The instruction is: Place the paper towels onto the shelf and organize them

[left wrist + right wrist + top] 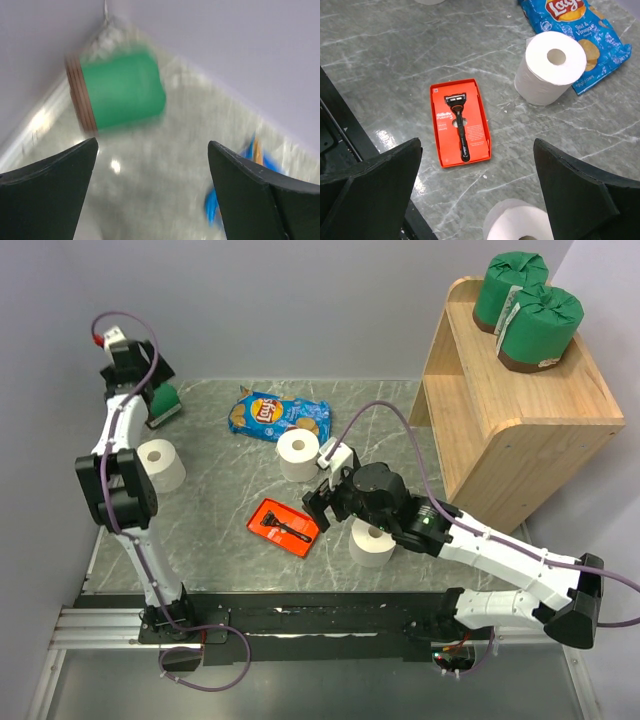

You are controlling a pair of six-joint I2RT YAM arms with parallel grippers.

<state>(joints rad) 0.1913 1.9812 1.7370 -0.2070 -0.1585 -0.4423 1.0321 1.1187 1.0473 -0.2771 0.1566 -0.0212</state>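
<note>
The wooden shelf (520, 415) stands at the right, with two green-wrapped paper towels (512, 288) (540, 328) on its top level. A third green roll (165, 400) lies in the far left corner. It looks blurred in the left wrist view (120, 92), ahead of my open left gripper (152, 150) (150, 388) and apart from it. Three white rolls stand on the table: left (160, 465), middle (298, 455) (550, 67) and near (371, 543) (520, 225). My right gripper (322, 502) (477, 150) hangs open and empty above the table, just beyond the near roll.
A blue chip bag (278, 416) (580, 25) lies at the back, beside the middle white roll. A flat red tray holding a razor (285, 527) (460, 122) lies ahead of the right gripper. Walls close in behind and to the left of the far left corner.
</note>
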